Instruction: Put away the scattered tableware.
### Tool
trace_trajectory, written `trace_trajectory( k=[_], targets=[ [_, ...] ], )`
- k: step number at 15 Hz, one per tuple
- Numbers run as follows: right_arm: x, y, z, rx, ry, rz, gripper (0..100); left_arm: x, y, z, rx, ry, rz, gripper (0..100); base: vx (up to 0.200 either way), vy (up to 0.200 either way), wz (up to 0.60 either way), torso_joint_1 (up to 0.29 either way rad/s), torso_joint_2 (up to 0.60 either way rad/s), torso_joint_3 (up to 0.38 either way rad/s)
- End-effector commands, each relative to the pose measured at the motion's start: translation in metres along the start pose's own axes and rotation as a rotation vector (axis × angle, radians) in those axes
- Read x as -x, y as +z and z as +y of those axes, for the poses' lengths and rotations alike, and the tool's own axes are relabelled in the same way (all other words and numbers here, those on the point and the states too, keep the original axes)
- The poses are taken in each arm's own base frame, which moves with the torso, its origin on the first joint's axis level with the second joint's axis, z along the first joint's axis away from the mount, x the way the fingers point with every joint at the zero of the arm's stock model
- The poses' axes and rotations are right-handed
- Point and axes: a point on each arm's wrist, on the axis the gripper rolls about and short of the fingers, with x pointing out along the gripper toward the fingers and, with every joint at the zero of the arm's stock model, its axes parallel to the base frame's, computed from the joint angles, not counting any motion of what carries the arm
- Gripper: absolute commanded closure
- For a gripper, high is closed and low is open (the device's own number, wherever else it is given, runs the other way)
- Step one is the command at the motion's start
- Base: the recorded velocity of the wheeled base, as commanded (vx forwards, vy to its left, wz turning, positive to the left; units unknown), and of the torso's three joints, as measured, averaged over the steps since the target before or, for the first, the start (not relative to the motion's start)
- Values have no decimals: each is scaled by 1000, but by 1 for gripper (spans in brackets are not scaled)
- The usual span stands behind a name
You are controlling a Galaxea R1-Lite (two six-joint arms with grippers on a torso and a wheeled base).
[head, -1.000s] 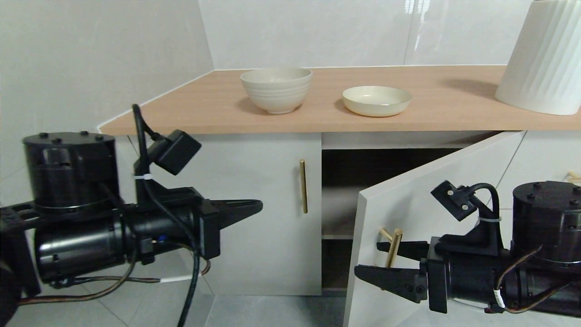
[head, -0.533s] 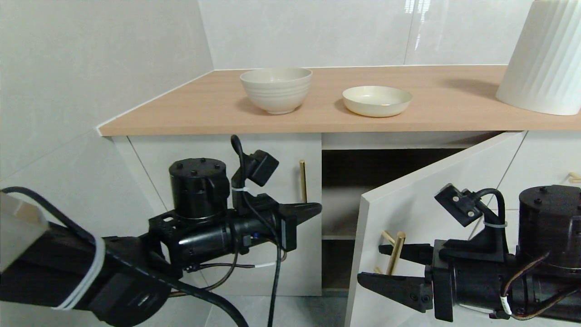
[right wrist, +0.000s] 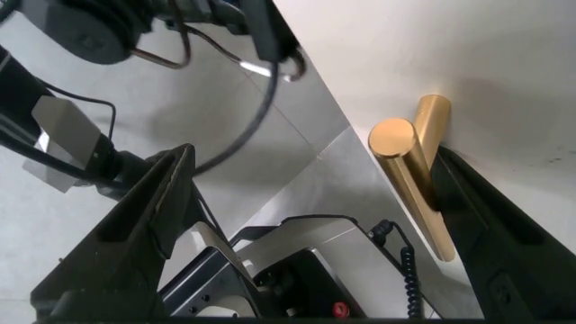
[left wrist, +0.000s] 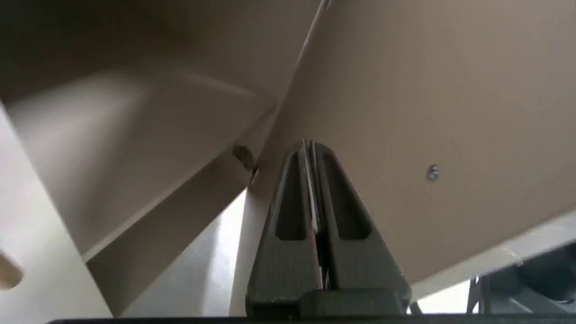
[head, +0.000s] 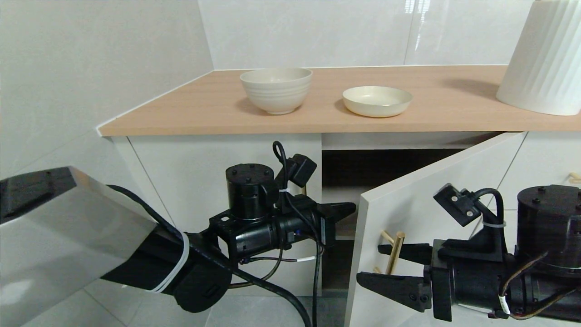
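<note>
Two pieces of tableware to stow, both on the wooden countertop (head: 190, 113): a deep cream bowl (head: 276, 90) with faint ribbing round its wall, and well apart to its right a shallow cream dish (head: 376, 100) with a low upturned rim. Both look like glazed ceramic or hard melamine, so treat them as rigid, smooth, likely slick, and liable to chip if knocked against the counter edge or the cabinet frame. The bowl probably carries moderate weight. Take it by pinching the rim, one finger inside and one outside, since the wall is too wide and round to span. The dish looks lighter but sits low, so you'll likely need to come in over the lip at a shallow angle and pinch the rim. Expect either piece to tilt in a rim pinch. Your left gripper (head: 346, 210) sits low at the mouth of the open cabinet, jaws pressed together with nothing between them, pointing in toward the pale shelf (left wrist: 135, 135). Your right gripper (head: 368, 262) is spread wide, its fingers straddling the brass bar handle (right wrist: 423, 171) of the open cabinet door (head: 431, 181). The handle lies nearer one finger; you cannot tell whether it touches. The door is a flat matte white panel, the handle a polished round rod. A tall white ribbed vessel (head: 544, 59) stands at the counter's right end, near enough to the dish to mind when reaching.
</note>
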Motion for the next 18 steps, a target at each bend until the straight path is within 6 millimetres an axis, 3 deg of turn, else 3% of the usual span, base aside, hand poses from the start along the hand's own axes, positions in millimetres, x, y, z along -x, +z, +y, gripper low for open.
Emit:
trace_trajectory(
  k=[1,6,11,13,16,18],
  targets=[
    [-1,0,-3,-5,-10,1,0,-8,0,-2,-2,-17,-3,100,0,0,0,0,0,0],
    [6,6,-16,-17,-66,-34,0,-12,-7,-21,8,-60,17,100,0,0,0,0,0,0],
    [14,17,-48,8,-185,-90,0,-15,-13,-35,6,-93,39,100,0,0,0,0,0,0],
    [23,23,-44,42,-189,-134,0,-15,-14,-35,6,-91,40,100,0,0,0,0,0,0],
    [62,33,-23,96,-212,-224,0,-15,-13,-35,5,-91,36,100,0,0,0,0,0,0],
    [78,23,-15,81,-243,-169,0,-13,-10,-36,2,-84,21,100,0,0,0,0,0,0]
  ],
)
